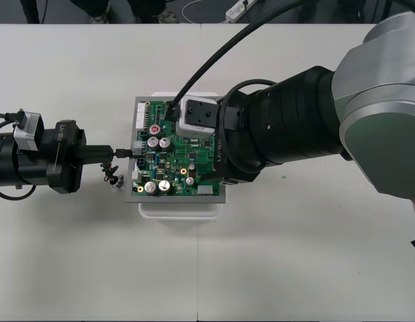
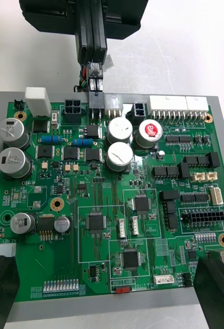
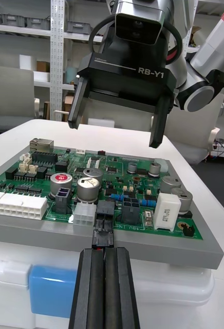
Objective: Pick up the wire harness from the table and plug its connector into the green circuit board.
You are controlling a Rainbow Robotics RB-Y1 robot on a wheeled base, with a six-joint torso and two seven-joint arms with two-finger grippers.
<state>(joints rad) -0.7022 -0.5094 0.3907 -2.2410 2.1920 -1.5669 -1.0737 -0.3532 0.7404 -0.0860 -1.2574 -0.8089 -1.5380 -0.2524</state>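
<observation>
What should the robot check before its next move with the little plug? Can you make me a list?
1. The left tool is shut on the small black plug: ok.
2. The plug is lined up with the black connector on the edge of the green circuit board: ok.
3. The plug is pushed all the way in: cannot tell.
4. The right tool is open and held above the board, not touching it: ok.
5. The thin red and green wires hang beside the board, off its parts: ok.
</observation>
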